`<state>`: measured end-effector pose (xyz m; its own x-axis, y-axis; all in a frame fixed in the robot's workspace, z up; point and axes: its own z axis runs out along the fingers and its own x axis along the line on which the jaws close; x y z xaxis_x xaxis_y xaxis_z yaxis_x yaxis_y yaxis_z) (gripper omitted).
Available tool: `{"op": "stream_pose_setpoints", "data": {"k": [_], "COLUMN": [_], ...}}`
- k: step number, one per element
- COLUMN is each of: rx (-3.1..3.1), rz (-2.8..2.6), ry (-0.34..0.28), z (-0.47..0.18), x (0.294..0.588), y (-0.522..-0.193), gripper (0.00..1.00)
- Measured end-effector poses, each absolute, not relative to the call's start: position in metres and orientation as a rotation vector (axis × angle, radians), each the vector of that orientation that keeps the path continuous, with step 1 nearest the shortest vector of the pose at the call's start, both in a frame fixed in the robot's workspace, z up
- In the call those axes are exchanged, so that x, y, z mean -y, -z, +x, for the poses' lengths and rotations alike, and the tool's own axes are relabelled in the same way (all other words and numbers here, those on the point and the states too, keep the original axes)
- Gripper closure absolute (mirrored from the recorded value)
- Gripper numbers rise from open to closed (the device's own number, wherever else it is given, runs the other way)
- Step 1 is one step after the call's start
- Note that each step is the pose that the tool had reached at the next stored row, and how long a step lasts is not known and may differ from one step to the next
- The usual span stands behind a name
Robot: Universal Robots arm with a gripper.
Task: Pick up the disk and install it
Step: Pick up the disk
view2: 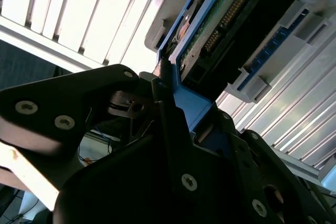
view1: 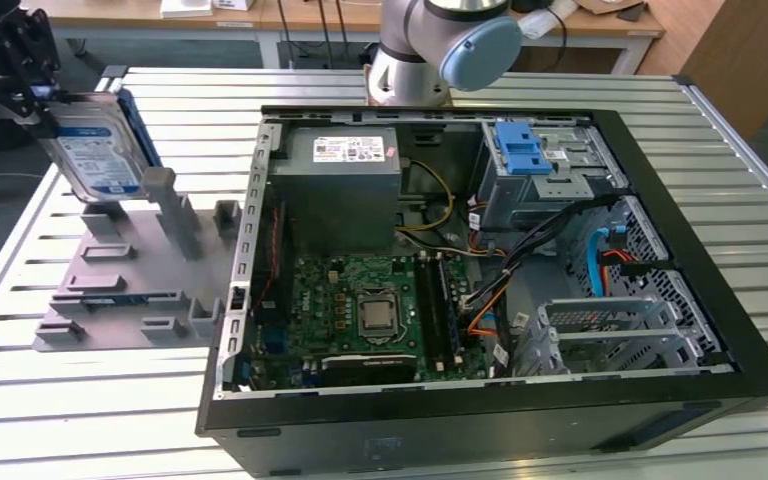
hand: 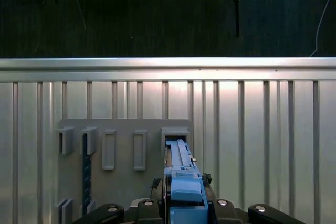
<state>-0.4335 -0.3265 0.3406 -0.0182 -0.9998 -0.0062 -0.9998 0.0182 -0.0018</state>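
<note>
In the exterior view the disk (view1: pixel 95 150), silver with a white-and-blue label and blue rails, hangs upright at the far left. My gripper (view1: pixel 48 98) is shut on its upper end. Its lower end is right over a slot of the grey holder stand (view1: pixel 117 290); I cannot tell whether they touch. The first wrist view looks down the disk's blue rail (hand: pixel 181 174), held by the gripper (hand: pixel 184 205), with the stand's slot (hand: pixel 176 134) just past its tip. The second wrist view has the disk's green circuit-board side (view2: pixel 220 19) clamped in the gripper (view2: pixel 178 103).
An open black computer case (view1: pixel 704 300) lies to the exterior view's right of the stand, with a motherboard (view1: pixel 371 310), a grey power supply (view1: pixel 337 185) and a drive cage with a blue latch (view1: pixel 524 150). The arm's base (view1: pixel 418 60) stands behind it on the slatted metal table (view1: pixel 91 420).
</note>
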Motion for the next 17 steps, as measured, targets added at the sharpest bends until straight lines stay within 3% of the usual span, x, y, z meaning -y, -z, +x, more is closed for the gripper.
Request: {"op": "stream_pose_setpoints", "data": {"k": [17], "rx": [-2.238], "rz": [-2.197], "ry": [-0.005], "z": [-0.434], "x": [0.326], "y": [-0.353], "gripper": [0.63]}}
